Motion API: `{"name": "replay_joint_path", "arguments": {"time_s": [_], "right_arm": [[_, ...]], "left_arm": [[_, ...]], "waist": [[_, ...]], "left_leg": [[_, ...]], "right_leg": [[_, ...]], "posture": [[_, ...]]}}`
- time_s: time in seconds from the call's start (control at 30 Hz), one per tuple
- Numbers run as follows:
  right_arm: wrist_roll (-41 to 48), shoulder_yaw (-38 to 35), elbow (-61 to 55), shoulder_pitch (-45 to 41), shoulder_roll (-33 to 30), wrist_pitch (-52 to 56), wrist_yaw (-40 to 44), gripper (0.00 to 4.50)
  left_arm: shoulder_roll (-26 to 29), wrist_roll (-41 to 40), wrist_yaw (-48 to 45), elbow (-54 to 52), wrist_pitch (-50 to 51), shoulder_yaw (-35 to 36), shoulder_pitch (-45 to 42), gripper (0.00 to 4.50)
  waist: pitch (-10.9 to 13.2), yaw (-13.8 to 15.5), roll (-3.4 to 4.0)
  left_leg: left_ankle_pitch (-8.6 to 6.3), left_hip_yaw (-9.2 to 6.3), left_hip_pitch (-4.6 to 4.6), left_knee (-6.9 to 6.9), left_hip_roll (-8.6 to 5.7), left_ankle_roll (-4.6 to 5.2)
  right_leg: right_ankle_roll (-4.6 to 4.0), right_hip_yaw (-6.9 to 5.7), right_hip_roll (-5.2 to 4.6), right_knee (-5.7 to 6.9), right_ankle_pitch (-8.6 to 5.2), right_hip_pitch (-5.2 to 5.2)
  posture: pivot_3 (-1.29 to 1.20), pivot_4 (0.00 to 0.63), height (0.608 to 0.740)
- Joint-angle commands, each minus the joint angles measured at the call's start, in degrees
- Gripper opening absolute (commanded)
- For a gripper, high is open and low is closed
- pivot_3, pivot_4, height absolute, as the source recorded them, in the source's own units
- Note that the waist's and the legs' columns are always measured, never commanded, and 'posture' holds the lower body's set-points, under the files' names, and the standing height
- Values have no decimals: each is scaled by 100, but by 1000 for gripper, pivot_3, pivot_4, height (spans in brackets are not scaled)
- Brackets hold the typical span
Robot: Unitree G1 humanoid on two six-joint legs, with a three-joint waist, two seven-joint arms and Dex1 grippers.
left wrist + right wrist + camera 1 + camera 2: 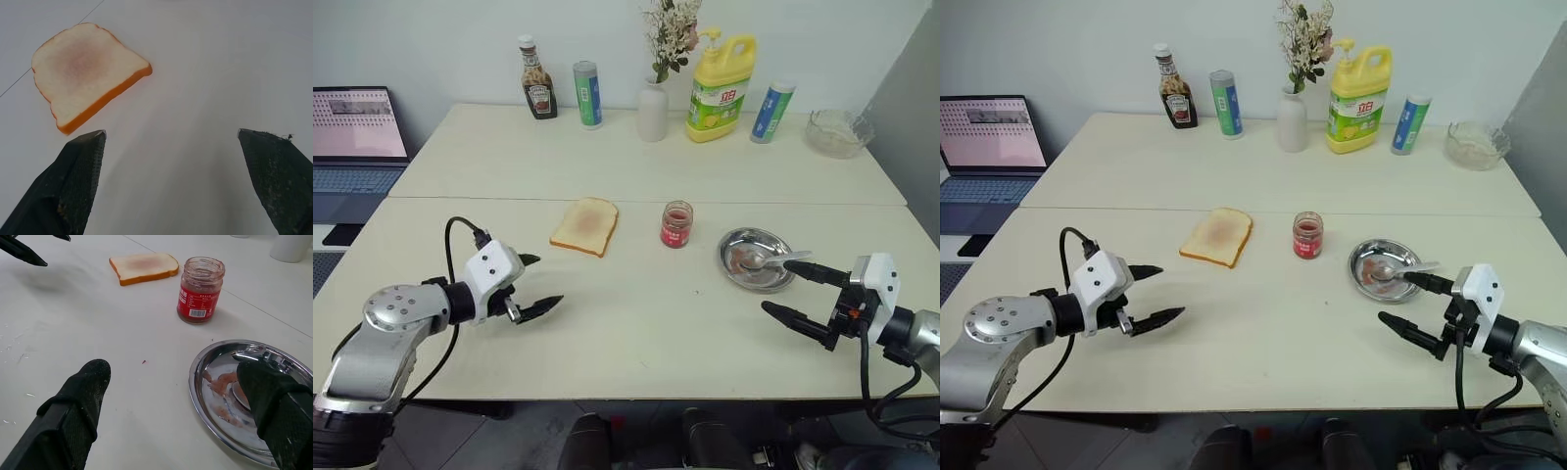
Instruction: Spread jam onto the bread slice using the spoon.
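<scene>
Now my left hand (534,284) and right hand (793,292) hover low over the desk (636,323), both spread wide and empty, angled inward.

office-like room, laptop (352,137), pale tables (636,323)

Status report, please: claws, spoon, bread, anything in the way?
Both claws, left and right, open, empty. Spoon in steel dish. Bread slice faintly smeared. Path clear.

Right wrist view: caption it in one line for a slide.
Open right gripper hovering beside steel dish holding the spoon, jam jar and bread slice beyond.
</scene>
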Motion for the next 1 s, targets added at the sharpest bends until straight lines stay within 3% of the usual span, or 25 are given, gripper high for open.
{"name": "replay_joint_path", "arguments": {"time_s": [0.03, 0.5, 1.0], "right_arm": [[-5, -113, -74, -93, 17, -131, 46, 4481], [88, -27, -64, -152, 47, -10, 152, 4481], [88, 146, -170, -264, 32, 153, 321, 4481]], "left_arm": [[-66, -115, -33, 4, -8, 41, -132, 4500], [-158, -50, 95, -25, -115, 99, -59, 4500], [-613, -105, 622, 569, -89, 360, -423, 4500]], "waist": [[0, 0, 0], [0, 1, 0], [0, 1, 0]], "left_leg": [[0, 0, 0, 0, 0, 0], [0, -1, 0, 0, 0, 0], [0, -3, 1, 2, -2, 0]], "right_leg": [[0, 0, 0, 0, 0, 0], [1, 0, 0, 1, 1, 1], [2, -1, 1, 3, 2, 3]], "posture": [[0, 150, 740], [0, 150, 740], [0, 150, 740]]}}
